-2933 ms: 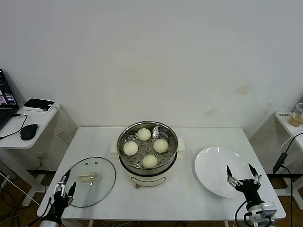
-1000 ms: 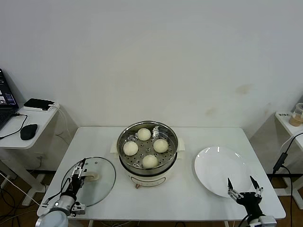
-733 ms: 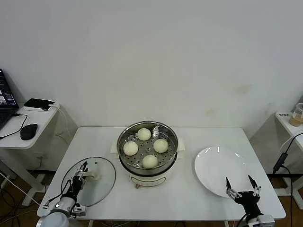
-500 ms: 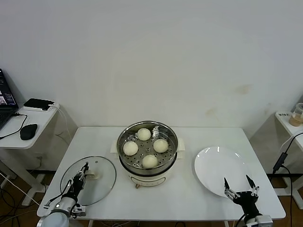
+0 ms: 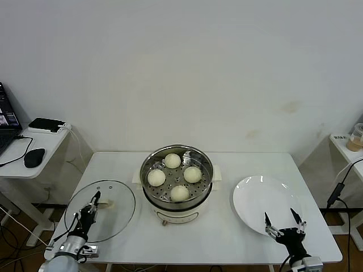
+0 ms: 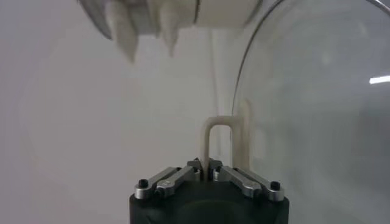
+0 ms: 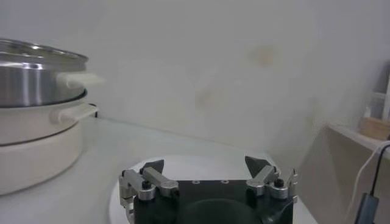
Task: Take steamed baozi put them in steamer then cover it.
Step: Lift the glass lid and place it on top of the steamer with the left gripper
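Stainless steel is gleaming at the middle of your white worktop, where the steamer is sitting uncovered on its cream pot base with all four steamed baozi resting inside on the perforated floor. Your left hand is gripping the cover by its cream bar handle, fingers pinched narrow around it, near the worktop's front left corner; the glass disc is reaching close to the left and front edges there. From the head view you cannot tell whether the cover is resting on the surface or lifted off it. A clear strip of worktop is lying between the cover's rim and the steamer's base, and the steamer's rim is standing higher than the cover.

Your right hand is waiting with fingers spread wide at the front edge, just beside the near rim of the white plate, well apart from the steamer. Off the worktop to your left, a side desk is carrying a mouse and a laptop.
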{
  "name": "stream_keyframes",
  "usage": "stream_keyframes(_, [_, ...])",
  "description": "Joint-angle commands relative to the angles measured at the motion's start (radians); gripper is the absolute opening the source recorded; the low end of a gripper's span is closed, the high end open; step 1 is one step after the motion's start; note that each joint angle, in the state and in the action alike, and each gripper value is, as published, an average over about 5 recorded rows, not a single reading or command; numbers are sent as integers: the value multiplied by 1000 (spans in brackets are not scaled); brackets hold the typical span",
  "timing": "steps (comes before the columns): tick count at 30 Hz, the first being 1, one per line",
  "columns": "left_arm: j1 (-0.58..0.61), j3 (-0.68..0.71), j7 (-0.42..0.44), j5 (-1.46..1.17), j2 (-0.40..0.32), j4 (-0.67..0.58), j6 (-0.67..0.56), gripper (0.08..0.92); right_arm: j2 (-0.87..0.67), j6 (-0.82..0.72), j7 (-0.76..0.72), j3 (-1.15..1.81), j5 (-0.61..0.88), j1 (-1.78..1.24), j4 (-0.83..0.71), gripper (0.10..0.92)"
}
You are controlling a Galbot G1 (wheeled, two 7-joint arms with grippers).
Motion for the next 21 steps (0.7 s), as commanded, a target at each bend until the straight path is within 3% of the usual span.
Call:
stream_keyframes(1, [82, -143, 16, -57, 28, -152, 34, 138, -4, 1, -1, -8, -3, 2, 3, 823])
stream_keyframes(11, [89, -239, 168, -152, 133, -258, 89, 138, -2, 3, -2, -19, -16, 2, 18, 823])
stream_keyframes(21, [20, -67, 283, -240, 178, -477, 271, 138, 1, 10, -9, -21, -57, -3, 19, 823])
